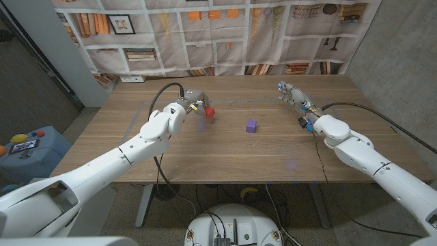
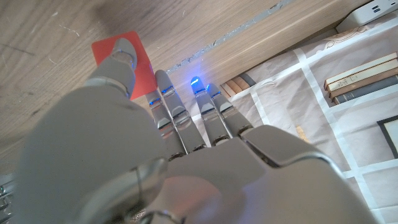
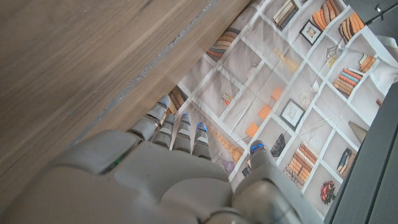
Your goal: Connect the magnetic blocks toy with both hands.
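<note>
Red block (image 1: 209, 112) is held in the left robot hand (image 1: 192, 104) at the wooden surface, gripped between thumb and fingers. Purple block (image 1: 250, 126) lies apart, mid-surface, nothing between them. Right robot hand (image 1: 295, 98) hovers well off, fingers spread, holding nothing. Behind hangs a bookshelf-print cloth (image 1: 218, 27).
</note>
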`<state>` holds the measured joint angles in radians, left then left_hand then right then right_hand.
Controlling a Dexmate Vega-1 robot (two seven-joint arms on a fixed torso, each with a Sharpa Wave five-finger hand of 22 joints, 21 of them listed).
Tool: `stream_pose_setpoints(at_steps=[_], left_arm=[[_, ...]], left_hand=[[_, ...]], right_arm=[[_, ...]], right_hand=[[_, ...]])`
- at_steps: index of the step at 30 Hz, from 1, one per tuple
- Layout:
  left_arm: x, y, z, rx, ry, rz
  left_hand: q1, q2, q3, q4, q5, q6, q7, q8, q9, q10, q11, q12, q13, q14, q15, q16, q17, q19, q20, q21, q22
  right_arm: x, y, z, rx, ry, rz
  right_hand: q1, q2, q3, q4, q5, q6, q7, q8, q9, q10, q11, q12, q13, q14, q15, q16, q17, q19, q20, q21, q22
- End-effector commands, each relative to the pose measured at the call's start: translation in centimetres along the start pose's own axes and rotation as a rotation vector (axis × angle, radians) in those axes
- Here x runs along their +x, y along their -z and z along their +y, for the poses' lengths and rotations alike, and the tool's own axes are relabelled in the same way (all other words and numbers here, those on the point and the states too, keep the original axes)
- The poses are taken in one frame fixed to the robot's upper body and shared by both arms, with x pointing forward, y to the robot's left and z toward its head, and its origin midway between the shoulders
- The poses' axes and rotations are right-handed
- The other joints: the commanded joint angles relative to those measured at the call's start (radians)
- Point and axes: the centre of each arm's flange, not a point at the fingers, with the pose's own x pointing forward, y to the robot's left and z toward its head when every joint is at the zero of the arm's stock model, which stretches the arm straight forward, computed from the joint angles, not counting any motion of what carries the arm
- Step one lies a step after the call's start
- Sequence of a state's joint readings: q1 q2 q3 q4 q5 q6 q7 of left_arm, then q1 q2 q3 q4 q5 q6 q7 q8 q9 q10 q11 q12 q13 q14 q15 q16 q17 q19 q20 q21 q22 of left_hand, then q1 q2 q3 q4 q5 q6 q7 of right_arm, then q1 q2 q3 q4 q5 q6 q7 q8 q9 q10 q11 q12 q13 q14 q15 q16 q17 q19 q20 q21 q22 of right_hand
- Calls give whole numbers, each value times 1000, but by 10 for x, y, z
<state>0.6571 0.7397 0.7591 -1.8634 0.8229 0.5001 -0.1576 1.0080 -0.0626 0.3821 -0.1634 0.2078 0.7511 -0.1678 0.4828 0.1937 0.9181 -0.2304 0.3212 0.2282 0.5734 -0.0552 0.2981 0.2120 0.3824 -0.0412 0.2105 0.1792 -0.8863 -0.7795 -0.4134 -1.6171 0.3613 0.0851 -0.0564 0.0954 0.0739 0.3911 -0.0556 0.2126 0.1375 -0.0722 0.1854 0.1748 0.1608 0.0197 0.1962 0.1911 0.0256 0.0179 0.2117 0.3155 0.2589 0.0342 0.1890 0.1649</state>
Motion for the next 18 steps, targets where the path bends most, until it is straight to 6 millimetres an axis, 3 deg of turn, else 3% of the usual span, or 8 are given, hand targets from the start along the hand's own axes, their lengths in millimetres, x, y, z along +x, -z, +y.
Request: stream_pose_setpoints(at_steps=[1, 6, 13, 18], left_arm=[[2, -6, 4, -35, -11, 0], [1, -8, 4, -51, -7, 11], [0, -9, 4, -57, -2, 22], [-2, -6, 5, -71, 0, 36]], left_hand=[[0, 12, -6, 0, 7, 78, -20, 0, 14, 1, 4, -1, 2, -6, -166, -5, 2, -5, -9, -3, 4], [-1, 14, -8, 1, 7, 78, -21, 0, 14, 1, 4, -2, 3, -7, -165, -6, 3, -7, -9, -3, 4], [-2, 16, -12, 2, 7, 79, -22, -1, 14, 1, 4, -3, 5, -9, -165, -7, 3, -8, -10, -4, 4], [-2, 18, -14, 2, 7, 80, -22, -1, 15, 1, 4, -4, 6, -10, -166, -8, 3, -10, -10, -4, 4]], right_arm=[[-6, -25, 3, -250, -26, 59], [-7, -34, 5, -329, -44, 70], [-6, -47, 10, -437, -85, 92], [-5, -53, 16, -501, -105, 90]], right_hand=[[34, -12, 5, -25, -5, 11, -7, 13, 4, 4, 6, 3, 3, 4, 6, 0, -4, 3, 0, 1, 3], [58, -24, 10, -51, -9, 12, -8, 15, 5, 0, 0, 2, 4, 1, 9, -3, -10, 1, 3, 0, 3], [118, -48, 24, -105, -19, -1, -24, 15, 10, -24, -3, -3, 7, -15, 36, -8, -22, -18, 29, -6, 3], [157, -64, 32, -123, -27, -17, -31, 14, 13, -60, 5, -10, 10, -38, 53, -13, -28, -32, 43, -7, 4]])
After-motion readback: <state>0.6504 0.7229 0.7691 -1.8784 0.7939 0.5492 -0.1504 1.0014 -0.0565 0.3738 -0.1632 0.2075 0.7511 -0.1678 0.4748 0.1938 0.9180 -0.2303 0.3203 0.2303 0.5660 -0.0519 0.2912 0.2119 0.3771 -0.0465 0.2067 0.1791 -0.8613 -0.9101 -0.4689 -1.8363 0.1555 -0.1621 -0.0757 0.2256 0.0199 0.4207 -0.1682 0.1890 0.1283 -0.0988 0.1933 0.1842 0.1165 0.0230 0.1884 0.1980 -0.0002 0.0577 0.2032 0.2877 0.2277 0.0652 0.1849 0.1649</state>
